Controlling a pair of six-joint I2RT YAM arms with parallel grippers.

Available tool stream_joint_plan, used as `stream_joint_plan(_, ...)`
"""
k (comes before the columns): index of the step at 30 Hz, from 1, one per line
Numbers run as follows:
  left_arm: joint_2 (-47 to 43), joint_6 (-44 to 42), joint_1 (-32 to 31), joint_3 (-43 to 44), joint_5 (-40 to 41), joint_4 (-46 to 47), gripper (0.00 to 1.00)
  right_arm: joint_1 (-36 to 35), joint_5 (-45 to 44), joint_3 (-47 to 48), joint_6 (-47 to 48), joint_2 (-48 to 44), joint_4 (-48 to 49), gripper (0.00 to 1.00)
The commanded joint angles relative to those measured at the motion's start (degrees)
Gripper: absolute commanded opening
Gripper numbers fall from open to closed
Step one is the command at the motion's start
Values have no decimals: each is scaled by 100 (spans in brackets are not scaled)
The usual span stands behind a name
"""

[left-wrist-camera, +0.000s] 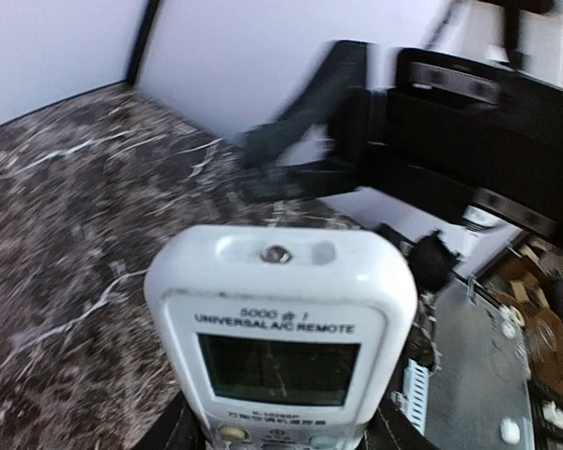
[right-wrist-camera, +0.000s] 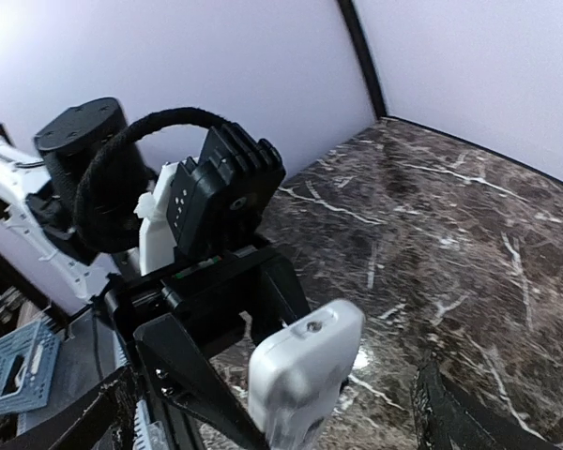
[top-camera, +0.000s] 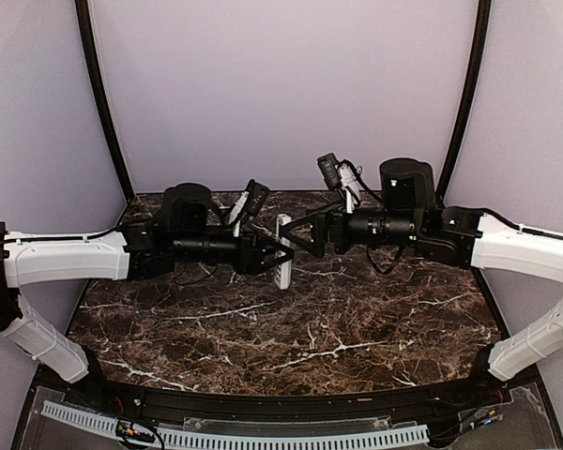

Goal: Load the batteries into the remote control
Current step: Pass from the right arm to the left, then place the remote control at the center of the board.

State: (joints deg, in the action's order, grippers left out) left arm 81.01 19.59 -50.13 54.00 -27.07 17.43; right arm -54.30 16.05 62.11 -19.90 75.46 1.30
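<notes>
The remote control (left-wrist-camera: 280, 309) is a flat white slab with rounded corners. Its face carries a dark grey-green display (left-wrist-camera: 279, 370). Dark lettering (left-wrist-camera: 274, 325) above the display reads "UNIVERSAL A/C REMOTE". The tops of a few round buttons (left-wrist-camera: 231, 434) show just under the display. A small clear bulb (left-wrist-camera: 276, 253) sits in a shallow recess on its top end. From the right wrist view only the plain white back and one narrow side show.

It stands roughly upright over the middle of the dark marble table (top-camera: 263, 337), toward the back and between the two arms. The long axis runs up and down, with the bulb end uppermost. The display side faces the left arm and the back faces the right arm, so the top view catches it nearly edge-on as a thin white bar. Whether its lower end touches the marble cannot be told.

The left gripper (top-camera: 272, 253) is clamped on the remote control below the display, one black finger (right-wrist-camera: 202, 380) on each long side. The right gripper (top-camera: 307, 237) hovers just beside the remote's back. Its jaws are spread wide and its fingers (right-wrist-camera: 455, 417) are clear of the casing.
</notes>
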Motion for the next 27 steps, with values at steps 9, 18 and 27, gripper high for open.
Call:
stream_joint_plan(9,1989,2124,-69,2183,3582,-4823,0,51,-3171,903,-1066,784,-3200,99)
stream_joint_plan(18,3265,3188,-85,3620,3328,-5798,4,52,-3320,895,-1435,1044,-3611,99)
stream_joint_plan(27,4461,3456,-85,4814,3006,-7394,18,51,-3260,855,-1493,1116,-3681,99)
